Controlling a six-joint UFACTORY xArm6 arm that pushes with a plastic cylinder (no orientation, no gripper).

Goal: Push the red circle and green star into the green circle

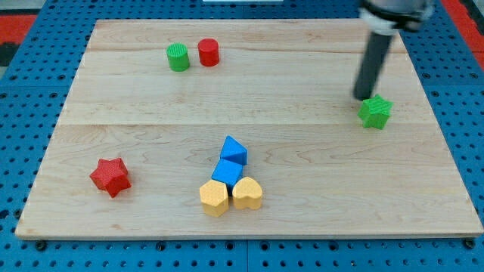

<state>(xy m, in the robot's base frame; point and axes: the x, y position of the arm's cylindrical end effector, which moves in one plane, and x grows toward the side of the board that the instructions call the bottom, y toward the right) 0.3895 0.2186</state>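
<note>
The green circle (178, 57) stands near the view's top left on the wooden board (151, 151). The red circle (209, 53) stands just to its right, a small gap between them. The green star (375, 112) lies at the view's right. My tip (362, 96) sits just above and to the left of the green star, touching or nearly touching its upper left edge; the dark rod rises from it toward the view's top right.
A red star (110, 177) lies at the lower left. At the bottom centre two blue blocks (234, 151) (227, 172) sit stacked diagonally above a yellow hexagon-like block (214, 197) and a yellow heart (247, 193), all touching.
</note>
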